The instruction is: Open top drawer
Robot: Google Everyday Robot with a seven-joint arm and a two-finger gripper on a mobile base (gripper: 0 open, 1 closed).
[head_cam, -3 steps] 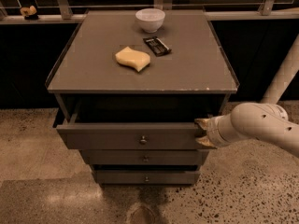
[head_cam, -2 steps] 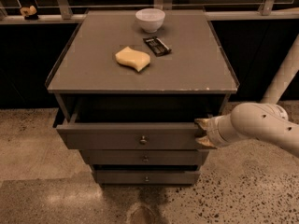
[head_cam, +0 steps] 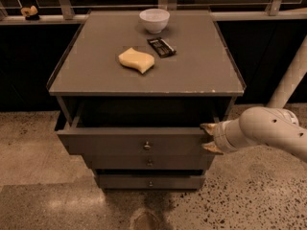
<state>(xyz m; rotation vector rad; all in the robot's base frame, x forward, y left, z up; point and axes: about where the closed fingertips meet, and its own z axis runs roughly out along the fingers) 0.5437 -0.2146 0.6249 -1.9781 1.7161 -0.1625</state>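
Note:
The top drawer [head_cam: 120, 140] is the widest of three grey drawers, with a small round knob [head_cam: 147, 145] at its centre. It stands pulled partly out from under the cabinet top, with a dark gap behind its front. My gripper [head_cam: 209, 138] is at the right end of the drawer front, well right of the knob. Its two tan fingertips [head_cam: 208, 127] are spread apart, one above the other, right at the front's end. Whether they touch the front I cannot tell. The white arm reaches in from the right.
Two narrower drawers [head_cam: 149, 163] sit below. On the cabinet top [head_cam: 96, 75] lie a white bowl [head_cam: 154, 20], a yellow sponge [head_cam: 136, 60] and a dark packet [head_cam: 161, 47]. A white part of my arm shows at the right. Speckled floor [head_cam: 43, 186] lies in front.

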